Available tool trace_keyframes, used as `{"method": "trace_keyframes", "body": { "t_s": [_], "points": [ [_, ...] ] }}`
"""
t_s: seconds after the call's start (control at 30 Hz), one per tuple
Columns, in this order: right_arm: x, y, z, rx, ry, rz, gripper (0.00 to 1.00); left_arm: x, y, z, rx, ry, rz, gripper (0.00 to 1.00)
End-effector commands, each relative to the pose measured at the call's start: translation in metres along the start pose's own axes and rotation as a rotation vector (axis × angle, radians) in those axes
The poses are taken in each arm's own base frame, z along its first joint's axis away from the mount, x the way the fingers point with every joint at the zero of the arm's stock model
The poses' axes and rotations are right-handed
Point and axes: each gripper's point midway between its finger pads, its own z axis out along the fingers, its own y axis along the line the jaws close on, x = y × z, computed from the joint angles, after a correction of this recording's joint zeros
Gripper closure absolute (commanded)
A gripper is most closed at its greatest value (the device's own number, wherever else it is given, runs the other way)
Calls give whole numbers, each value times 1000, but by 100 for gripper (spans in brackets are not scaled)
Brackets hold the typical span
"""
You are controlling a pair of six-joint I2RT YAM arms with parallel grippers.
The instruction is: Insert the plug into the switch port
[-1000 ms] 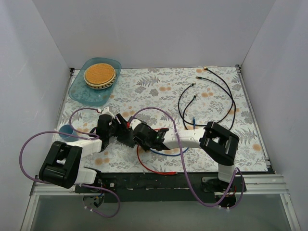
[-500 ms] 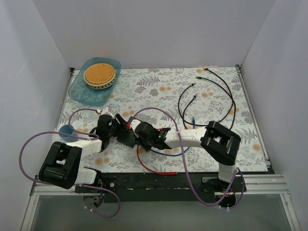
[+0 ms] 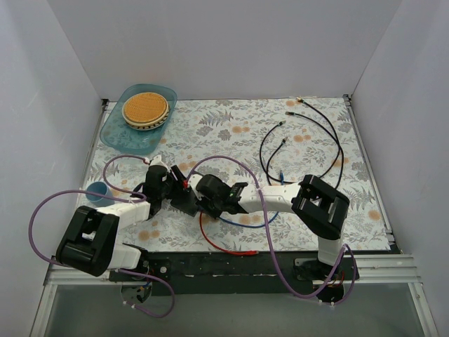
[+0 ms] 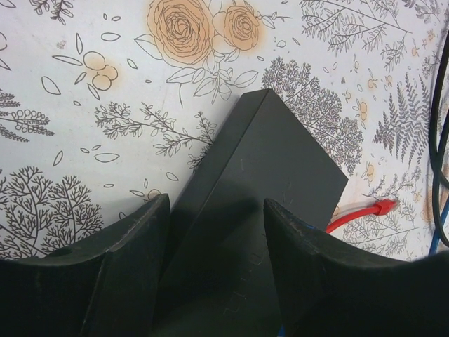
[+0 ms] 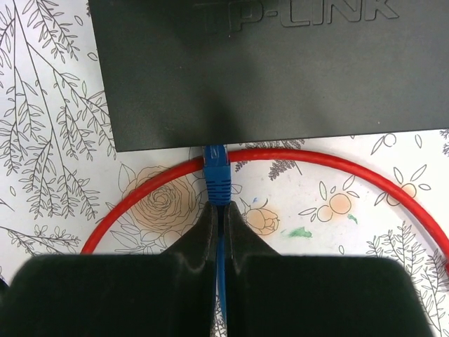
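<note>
Squarely lining up the blue plug [image 5: 216, 168], pinched by its cable [image 5: 219, 274] in the clenched right gripper [image 5: 219, 208], and calling for a straight, gentle push with no twist. Pointing away from those fingertips [image 5: 202, 235], long axis in line with them, into the switch [image 5: 280, 77] lying crosswise just ahead, clamped in the left gripper [image 4: 214, 207].

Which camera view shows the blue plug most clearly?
The right wrist view: the blue plug sits central, at the switch edge. From the top, the right gripper hides it; the left wrist view shows mainly the switch top.
</note>
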Motion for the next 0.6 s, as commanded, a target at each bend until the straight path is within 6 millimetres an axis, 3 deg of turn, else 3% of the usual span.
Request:
{"method": "trace_keyframes", "body": {
  "t_s": [0.0, 0.07, 0.17, 0.3, 0.33, 0.57],
  "points": [
    [-193, 22, -42, -84, -652, 10, 99, 98, -43, -42, 194, 447, -65, 59],
    [-192, 21, -43, -81, -648, 21, 99, 96, -41, -41, 178, 434, -62, 57],
    [-183, 18, -42, -69, -619, 47, 99, 84, -31, -38, 100, 374, -48, 42],
    [-159, 14, -39, -57, -559, 94, 99, 66, -18, -34, -2, 297, -32, 23],
    [-144, 13, -34, -55, -524, 106, 99, 58, -16, -33, -28, 267, -31, 18],
    [-102, 8, -26, -32, -413, 178, 94, 33, -15, -23, -86, 214, -13, 5]
  ]
}}
